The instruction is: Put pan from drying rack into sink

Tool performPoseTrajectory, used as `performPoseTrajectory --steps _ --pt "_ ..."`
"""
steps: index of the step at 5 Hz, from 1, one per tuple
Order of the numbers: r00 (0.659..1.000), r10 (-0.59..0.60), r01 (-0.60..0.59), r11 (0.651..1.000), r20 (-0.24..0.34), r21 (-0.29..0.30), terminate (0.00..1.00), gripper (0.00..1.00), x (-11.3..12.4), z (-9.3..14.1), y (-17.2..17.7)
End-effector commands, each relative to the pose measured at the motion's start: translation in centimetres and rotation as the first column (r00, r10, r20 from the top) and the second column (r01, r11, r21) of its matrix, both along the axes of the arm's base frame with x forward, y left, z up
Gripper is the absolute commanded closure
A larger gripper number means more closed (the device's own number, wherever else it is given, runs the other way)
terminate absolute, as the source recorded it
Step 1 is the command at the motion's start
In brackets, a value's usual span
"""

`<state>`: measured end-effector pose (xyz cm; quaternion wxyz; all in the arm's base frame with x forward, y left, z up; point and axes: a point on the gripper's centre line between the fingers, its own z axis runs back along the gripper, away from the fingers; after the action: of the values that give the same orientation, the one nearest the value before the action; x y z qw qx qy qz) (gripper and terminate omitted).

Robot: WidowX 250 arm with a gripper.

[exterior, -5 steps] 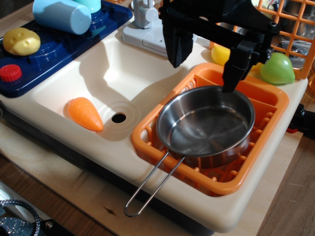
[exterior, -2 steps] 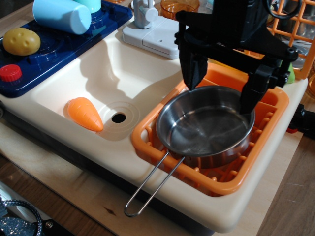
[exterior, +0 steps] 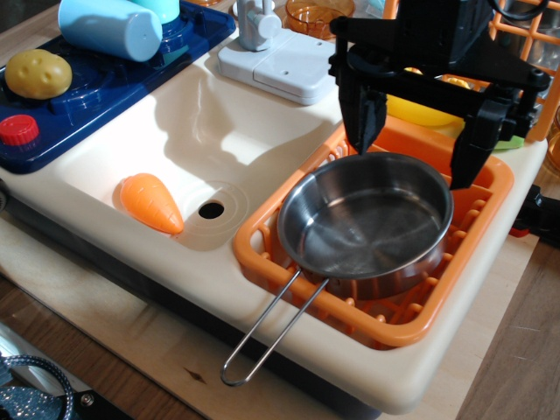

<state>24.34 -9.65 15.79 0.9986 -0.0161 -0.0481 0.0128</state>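
Note:
The shiny steel pan (exterior: 363, 223) lies in the orange drying rack (exterior: 477, 262) at the right, its wire-loop handle (exterior: 267, 328) sticking out over the rack's front-left edge. The cream-white sink (exterior: 201, 131) lies to the left, with a round drain hole (exterior: 211, 209). My black gripper (exterior: 411, 162) is open, hanging over the pan's far rim. One fingertip (exterior: 361, 140) is at the rim's middle and the other just past the pan's right edge. It holds nothing.
An orange toy carrot (exterior: 150, 201) lies in the sink by the drain. A dark blue stovetop (exterior: 96, 87) at the left carries a potato (exterior: 37, 73), a red knob (exterior: 18, 129) and a light blue cup (exterior: 109, 26). A white faucet base (exterior: 276, 61) and a wire basket (exterior: 525, 52) stand behind.
My gripper has moved to the right and slightly down, from left of the pan's far rim to its right side. The pan and the carrot have not moved.

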Motion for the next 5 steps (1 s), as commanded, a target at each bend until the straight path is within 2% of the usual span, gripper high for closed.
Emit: performPoseTrajectory --steps 1,2,4,5 --pt "0.997 0.049 -0.047 0.998 0.055 -0.033 0.0 0.0 0.5 0.9 -1.8" --pt "0.995 0.067 -0.065 0.997 0.071 -0.039 0.0 0.0 0.5 0.4 -2.6" --pt "0.989 0.118 -0.11 0.989 0.084 -0.096 0.0 0.0 0.1 -1.2 -2.5" --pt "0.989 0.123 -0.116 0.989 0.081 -0.09 0.0 0.0 -0.1 -1.6 -2.5"
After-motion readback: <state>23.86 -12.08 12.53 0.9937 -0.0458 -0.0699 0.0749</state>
